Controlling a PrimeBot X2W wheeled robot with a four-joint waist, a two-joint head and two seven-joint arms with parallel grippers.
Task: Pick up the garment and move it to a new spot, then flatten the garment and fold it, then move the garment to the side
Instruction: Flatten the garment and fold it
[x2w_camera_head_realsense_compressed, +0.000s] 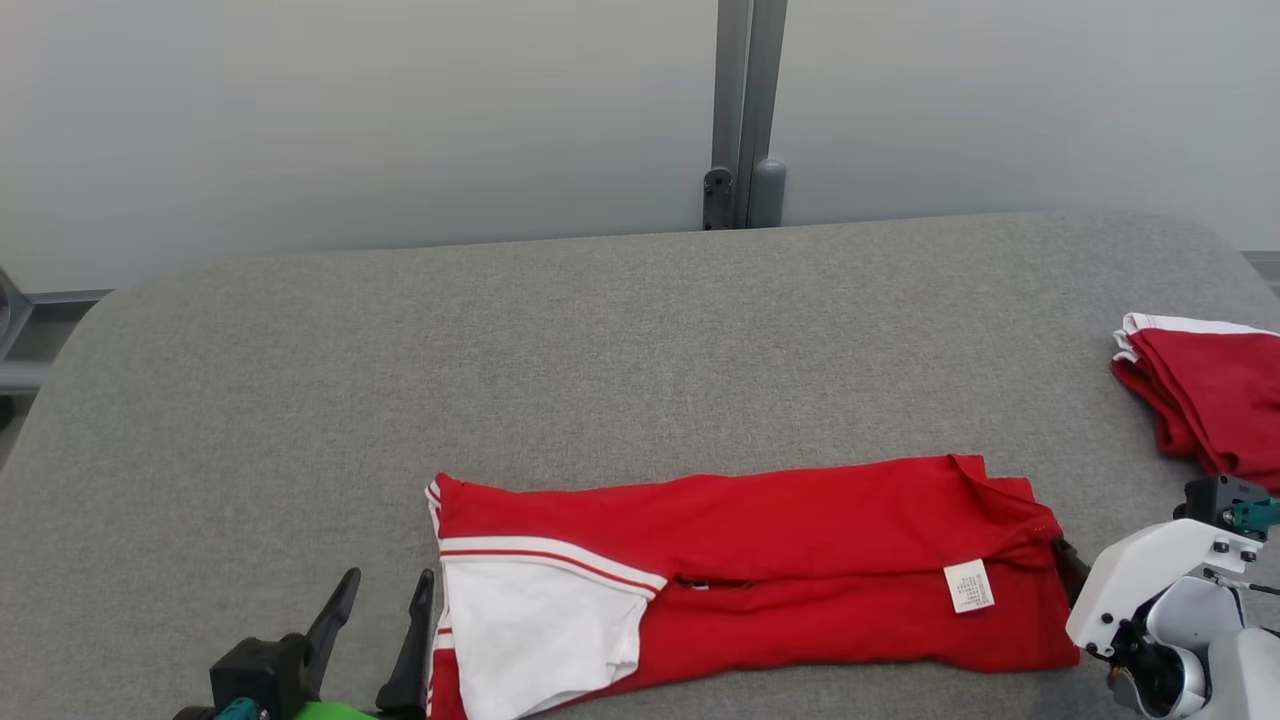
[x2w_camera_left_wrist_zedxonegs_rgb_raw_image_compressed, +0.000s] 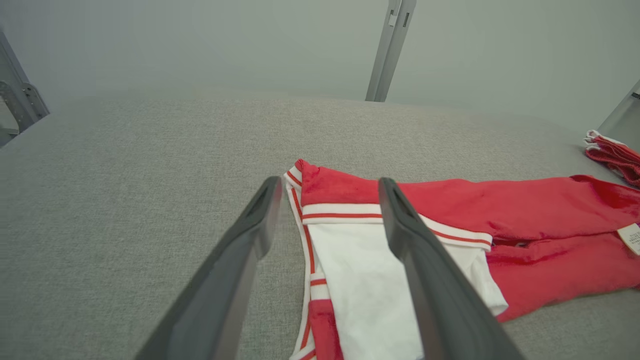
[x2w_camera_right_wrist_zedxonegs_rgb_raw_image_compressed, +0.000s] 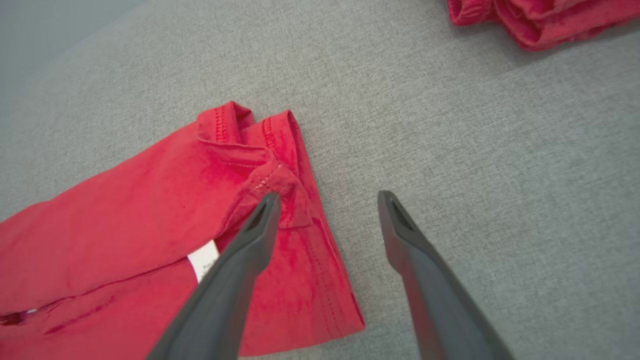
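Observation:
The garment (x2w_camera_head_realsense_compressed: 800, 560) is red with a white, red-striped panel (x2w_camera_head_realsense_compressed: 540, 620) at its left end. It lies folded into a long strip on the near part of the grey table (x2w_camera_head_realsense_compressed: 600, 340), with a white label (x2w_camera_head_realsense_compressed: 968, 585) near its right end. My left gripper (x2w_camera_left_wrist_zedxonegs_rgb_raw_image_compressed: 330, 182) is open at the garment's left end, one finger over the white panel (x2w_camera_left_wrist_zedxonegs_rgb_raw_image_compressed: 365, 280) and the other over bare table. My right gripper (x2w_camera_right_wrist_zedxonegs_rgb_raw_image_compressed: 328, 197) is open at the right end, its left finger (x2w_camera_right_wrist_zedxonegs_rgb_raw_image_compressed: 250, 250) over the red hem corner (x2w_camera_right_wrist_zedxonegs_rgb_raw_image_compressed: 280, 185) and its other finger over bare cloth-covered table. Neither gripper holds anything.
A second red garment with white trim (x2w_camera_head_realsense_compressed: 1205, 400) lies bunched at the table's right edge, close behind my right wrist (x2w_camera_head_realsense_compressed: 1150, 590). A grey post (x2w_camera_head_realsense_compressed: 745, 110) stands behind the table's far edge. Bare grey table stretches across the far and left parts.

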